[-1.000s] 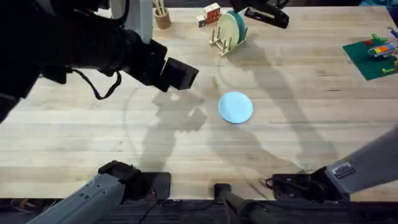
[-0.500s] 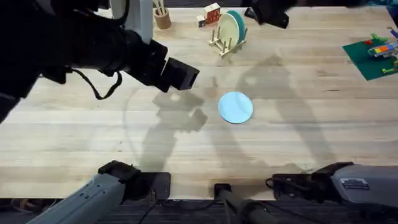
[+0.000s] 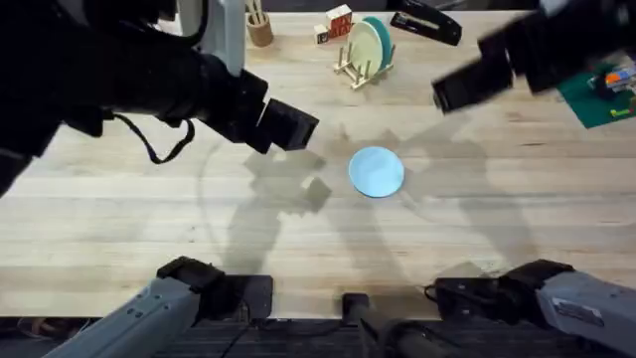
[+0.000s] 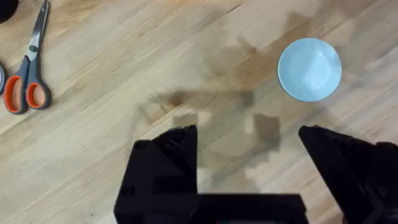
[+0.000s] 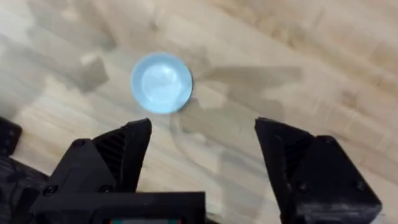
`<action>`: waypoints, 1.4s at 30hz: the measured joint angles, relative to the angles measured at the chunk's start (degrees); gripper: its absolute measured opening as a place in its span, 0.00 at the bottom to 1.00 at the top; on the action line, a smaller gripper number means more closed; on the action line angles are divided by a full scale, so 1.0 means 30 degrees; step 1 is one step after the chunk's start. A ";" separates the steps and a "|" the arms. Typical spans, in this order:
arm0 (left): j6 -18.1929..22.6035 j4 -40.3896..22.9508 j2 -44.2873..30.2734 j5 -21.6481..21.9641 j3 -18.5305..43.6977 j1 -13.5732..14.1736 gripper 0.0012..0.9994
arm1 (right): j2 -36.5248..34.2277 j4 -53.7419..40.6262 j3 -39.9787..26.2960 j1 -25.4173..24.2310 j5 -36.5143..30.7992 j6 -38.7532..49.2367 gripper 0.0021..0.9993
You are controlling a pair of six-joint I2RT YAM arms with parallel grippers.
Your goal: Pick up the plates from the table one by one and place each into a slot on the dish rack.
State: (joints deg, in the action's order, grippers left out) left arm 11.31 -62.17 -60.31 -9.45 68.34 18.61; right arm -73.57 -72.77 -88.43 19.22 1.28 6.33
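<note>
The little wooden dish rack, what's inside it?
The small wooden dish rack holds a pale cream-yellow round plate on edge, with a darker teal round plate close behind it. The cream plate covers most of the teal one, so its slot can't be seen.

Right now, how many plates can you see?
3. A light blue plate lies flat in the middle of the table. A cream-yellow plate and a teal plate stand on edge in the dish rack at the far side. More could be hidden.

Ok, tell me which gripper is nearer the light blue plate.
Left. The left gripper hovers high up and to the left of the light blue plate; the right gripper is slightly farther off.
</note>
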 joint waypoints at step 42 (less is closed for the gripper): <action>-0.6181 1.2007 -0.4248 -1.4394 -0.8049 0.0000 0.04 | 0.7078 -0.0722 0.5563 0.0000 -0.0714 -0.2915 1.00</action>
State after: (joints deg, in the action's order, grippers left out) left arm -7.23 -26.15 -73.06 -52.64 44.19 18.61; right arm -52.34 -74.94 -71.75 19.22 -0.86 -2.42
